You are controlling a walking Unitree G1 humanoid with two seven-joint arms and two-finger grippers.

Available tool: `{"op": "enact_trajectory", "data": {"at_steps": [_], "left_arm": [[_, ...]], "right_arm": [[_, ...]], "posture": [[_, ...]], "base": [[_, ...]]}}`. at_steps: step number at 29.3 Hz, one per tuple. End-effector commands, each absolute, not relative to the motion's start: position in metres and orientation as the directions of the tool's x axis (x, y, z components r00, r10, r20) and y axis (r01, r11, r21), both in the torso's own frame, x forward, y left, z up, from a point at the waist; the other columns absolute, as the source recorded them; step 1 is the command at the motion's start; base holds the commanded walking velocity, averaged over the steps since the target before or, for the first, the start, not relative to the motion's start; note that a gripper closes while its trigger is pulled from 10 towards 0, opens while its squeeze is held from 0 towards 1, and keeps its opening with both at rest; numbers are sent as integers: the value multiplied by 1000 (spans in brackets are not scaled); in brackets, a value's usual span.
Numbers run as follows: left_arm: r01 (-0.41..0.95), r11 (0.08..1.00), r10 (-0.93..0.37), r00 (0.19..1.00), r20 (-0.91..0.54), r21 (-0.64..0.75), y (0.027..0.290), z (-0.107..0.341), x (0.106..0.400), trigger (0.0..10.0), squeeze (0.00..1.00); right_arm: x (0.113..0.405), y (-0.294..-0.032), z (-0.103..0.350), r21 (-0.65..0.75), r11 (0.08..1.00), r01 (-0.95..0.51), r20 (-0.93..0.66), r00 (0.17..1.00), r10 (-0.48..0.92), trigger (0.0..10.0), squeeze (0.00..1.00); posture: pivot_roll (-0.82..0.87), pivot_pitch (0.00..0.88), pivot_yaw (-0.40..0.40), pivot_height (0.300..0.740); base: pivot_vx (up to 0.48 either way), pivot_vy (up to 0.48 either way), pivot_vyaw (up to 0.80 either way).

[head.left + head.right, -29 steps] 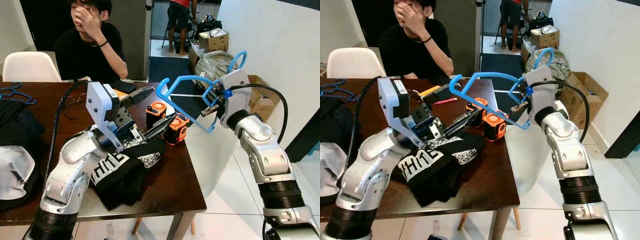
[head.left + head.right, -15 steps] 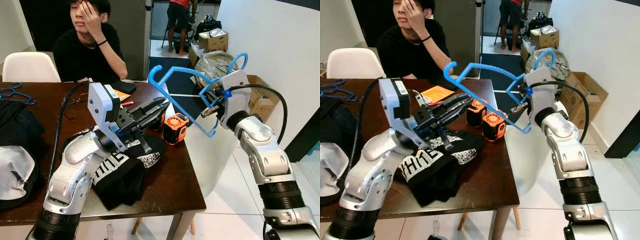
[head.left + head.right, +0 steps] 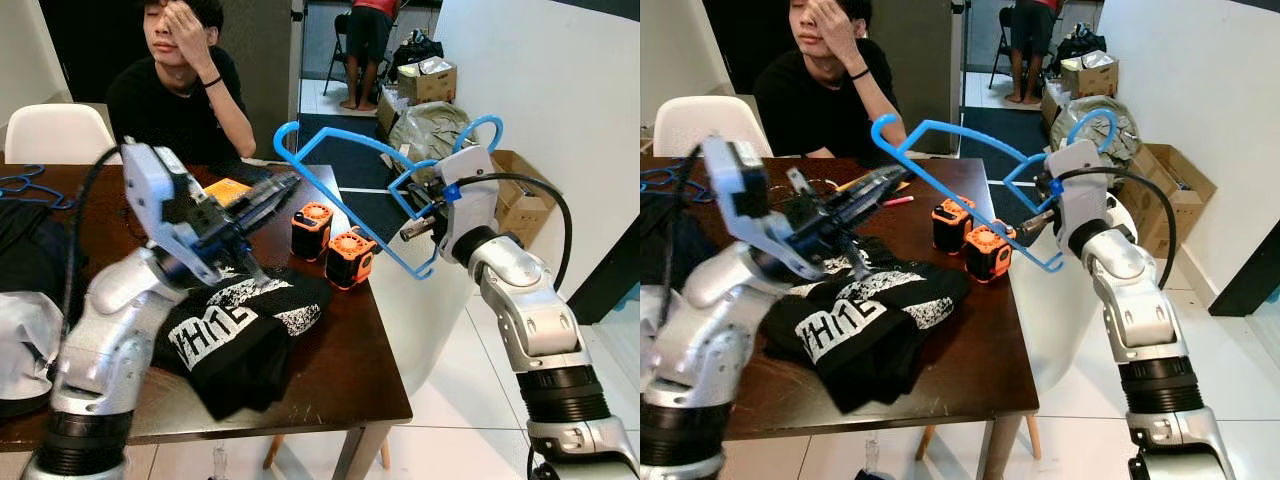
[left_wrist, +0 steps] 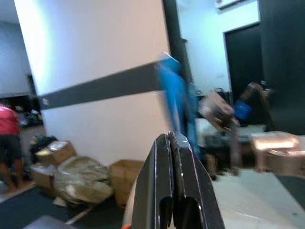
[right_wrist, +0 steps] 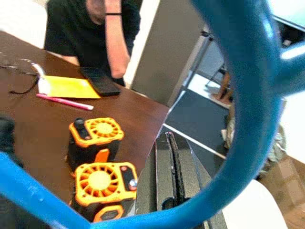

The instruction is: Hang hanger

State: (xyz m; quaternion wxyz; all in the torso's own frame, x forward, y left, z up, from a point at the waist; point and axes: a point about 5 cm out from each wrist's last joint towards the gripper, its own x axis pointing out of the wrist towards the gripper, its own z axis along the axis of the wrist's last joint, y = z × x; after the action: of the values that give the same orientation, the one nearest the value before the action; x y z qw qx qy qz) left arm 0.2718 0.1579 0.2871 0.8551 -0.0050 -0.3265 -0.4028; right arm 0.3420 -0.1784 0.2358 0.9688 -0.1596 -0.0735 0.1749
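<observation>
Left eye view: right pincer grips the blue hanger in the air past the tabletop edge. Left pincer, fingers pressed together and empty, has swung up from the black shirt. Carrying step probably; next needs a rail.

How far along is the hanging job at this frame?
Done: the blue hanger is off the table, shut in the right gripper. In hand: it is held in the air beside the table, left gripper shut near it. Left: the black shirt lies unhung, and no rail is visible.
</observation>
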Motion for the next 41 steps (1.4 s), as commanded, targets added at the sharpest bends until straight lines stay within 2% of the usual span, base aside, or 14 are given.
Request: {"op": "enact_trajectory", "data": {"at_steps": [1, 9, 10, 11, 12, 14, 15, 17, 19, 22, 25, 29, 39, 41], "left_arm": [[701, 662, -680, 412, 606, 266, 174, 303, 264, 0, 0], [683, 682, -650, 404, 643, 261, 194, 313, 260, 0, 0], [728, 640, -670, 371, 643, 247, 192, 311, 256, 4471, 0], [761, 604, -685, 344, 642, 238, 190, 309, 253, 4471, 0], [807, 548, -723, 325, 609, 220, 181, 300, 251, 10000, 35], [834, 511, -748, 313, 586, 206, 176, 293, 250, 10000, 35], [885, 432, -801, 288, 524, 173, 163, 276, 246, 10000, 1000], [885, 432, -801, 288, 524, 173, 163, 276, 246, 10000, 1000], [921, 372, -838, 277, 471, 119, 149, 258, 243, 10000, 1000], [927, 361, -845, 278, 457, 101, 145, 252, 243, 10000, 1000], [922, 384, -836, 321, 446, 56, 132, 240, 247, 10000, 1000], [890, 455, -785, 397, 475, 9, 105, 233, 257, 10000, 1000], [904, 425, -792, 346, 503, 48, 102, 243, 252, 10000, 1000], [895, 441, -790, 357, 499, 59, 105, 244, 254, 10000, 1000]], "right_arm": [[330, -177, 237, -286, 846, -450, 119, 860, 497, 10000, 0], [308, -181, 235, -254, 748, -614, 126, 745, 655, 10000, 0], [309, -184, 235, -253, 761, -597, 124, 760, 638, 10000, 0], [311, -186, 235, -252, 776, -578, 124, 776, 619, 10000, 0], [314, -188, 236, -243, 796, -554, 133, 794, 593, 10000, 0], [316, -188, 237, -236, 809, -539, 140, 804, 577, 10000, 0], [321, -190, 239, -228, 835, -501, 152, 828, 539, 10000, 0], [321, -190, 239, -228, 835, -501, 152, 828, 539, 10000, 0], [327, -196, 241, -204, 872, -445, 164, 863, 478, 10000, 0], [329, -198, 241, -197, 883, -426, 165, 873, 459, 10000, 0], [335, -203, 241, -224, 909, -353, 137, 912, 387, 10000, 0], [343, -211, 251, -334, 917, -219, 110, 957, 269, 10000, 0], [342, -217, 263, -341, 922, -181, 145, 959, 242, 10000, 0], [342, -218, 265, -318, 930, -185, 163, 956, 246, 10000, 0]], "posture": [[1, 0, -55, 740], [-1, 0, -52, 740], [-6, 0, -47, 740], [-6, 0, -47, 740], [-6, 0, -45, 740], [-6, 0, -45, 740], [-6, 0, -45, 740], [-6, 0, -45, 740], [0, 0, -44, 740], [0, 0, -44, 740], [8, 0, -49, 740], [8, 0, -54, 740], [-4, 0, -50, 740], [-4, 0, -50, 740]], "base": [[0, 0, 0], [0, 0, 0], [0, 0, 0], [0, 0, 0], [0, 0, 0], [0, 0, 0], [0, 0, 0], [0, 0, 0], [0, 0, 0], [0, 0, 0], [0, 0, 0], [0, 0, 0], [0, 0, 0], [0, 0, 0]]}}
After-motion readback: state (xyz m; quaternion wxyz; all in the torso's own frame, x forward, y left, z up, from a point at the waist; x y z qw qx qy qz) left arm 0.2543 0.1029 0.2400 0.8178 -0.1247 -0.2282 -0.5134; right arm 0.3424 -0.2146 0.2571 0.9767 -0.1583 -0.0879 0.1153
